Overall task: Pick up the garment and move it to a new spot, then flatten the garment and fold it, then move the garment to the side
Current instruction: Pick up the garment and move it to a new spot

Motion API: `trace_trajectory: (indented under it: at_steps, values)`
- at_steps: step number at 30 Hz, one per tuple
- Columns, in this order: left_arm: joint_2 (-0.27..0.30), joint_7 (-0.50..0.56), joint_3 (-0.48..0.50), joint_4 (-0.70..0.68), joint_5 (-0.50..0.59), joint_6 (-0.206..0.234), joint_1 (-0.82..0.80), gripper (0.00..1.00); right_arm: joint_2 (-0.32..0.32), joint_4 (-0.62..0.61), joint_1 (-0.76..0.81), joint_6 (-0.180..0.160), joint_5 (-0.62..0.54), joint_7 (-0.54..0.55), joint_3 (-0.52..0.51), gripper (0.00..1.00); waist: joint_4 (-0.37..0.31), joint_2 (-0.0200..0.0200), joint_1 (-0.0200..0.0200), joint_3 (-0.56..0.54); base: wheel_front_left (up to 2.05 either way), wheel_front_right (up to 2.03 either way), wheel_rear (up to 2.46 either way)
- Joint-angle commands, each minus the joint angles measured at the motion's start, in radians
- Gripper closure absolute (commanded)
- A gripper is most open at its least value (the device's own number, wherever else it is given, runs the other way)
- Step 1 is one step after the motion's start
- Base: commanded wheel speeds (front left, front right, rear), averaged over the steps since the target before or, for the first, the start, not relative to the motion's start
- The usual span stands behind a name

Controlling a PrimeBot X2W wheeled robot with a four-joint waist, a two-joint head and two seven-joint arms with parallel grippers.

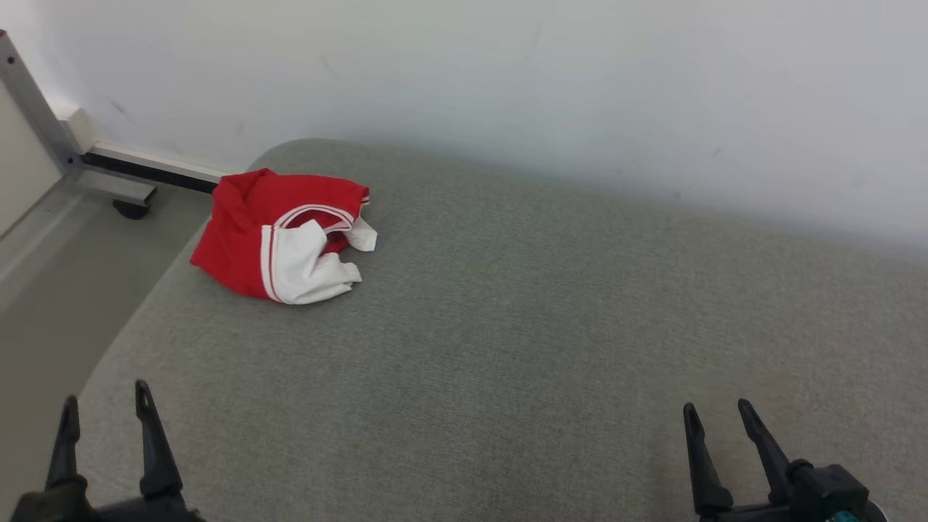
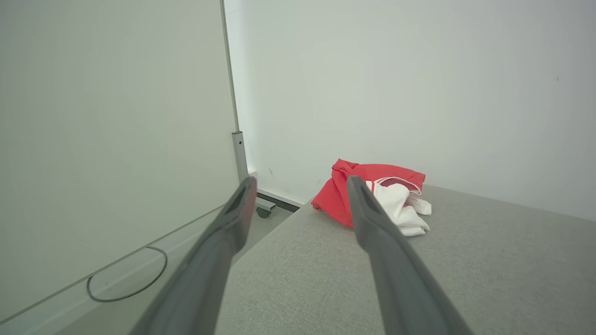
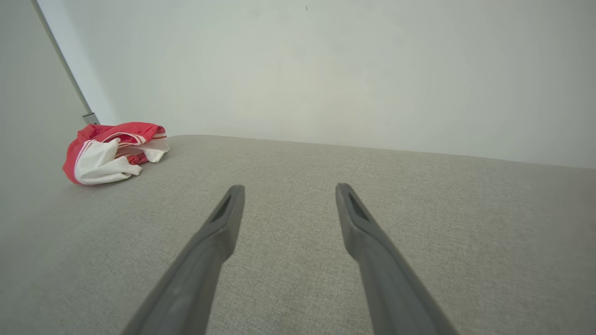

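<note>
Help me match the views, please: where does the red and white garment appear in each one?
Head view: garment in the upper left, at the grey surface's far left corner.
Left wrist view: just right of centre.
Right wrist view: left side, above mid-height.
Shared landmark: the metal post beyond that corner.
</note>
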Motion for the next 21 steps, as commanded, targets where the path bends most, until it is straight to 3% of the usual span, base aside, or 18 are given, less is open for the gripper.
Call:
trace_trajectory:
  at_steps: [1, 8, 14, 21]
  values:
    - [0.001, -0.006, 0.003, 0.004, -0.017, -0.004, -0.027, 0.0, -0.006, -0.007, -0.011, -0.003, -0.001, 0.001, 0.001, 0.0, -0.062, -0.0002, 0.0, 0.054, 0.0, 0.0, 0.0]
    - [0.031, -0.025, 0.048, 0.1, -0.062, -0.012, -0.237, 0.0, -0.046, -0.037, -0.087, -0.003, 0.018, 0.003, 0.022, 0.0, -0.209, -0.0002, 0.0, 0.168, 0.0, 0.0, 0.0]
    - [0.093, -0.023, 0.092, 0.176, -0.08, -0.009, -0.403, 0.0, -0.064, -0.06, -0.144, -0.003, 0.033, -0.01, 0.019, 0.0, -0.328, -0.0002, 0.0, 0.271, 0.0, 0.0, 0.0]
    - [0.175, 0.037, 0.111, 0.28, -0.089, -0.013, -0.573, 0.0, -0.069, -0.087, -0.174, -0.003, 0.05, -0.029, 0.002, 0.0, -0.413, -0.0002, 0.0, 0.364, 0.0, 0.0, 0.0]
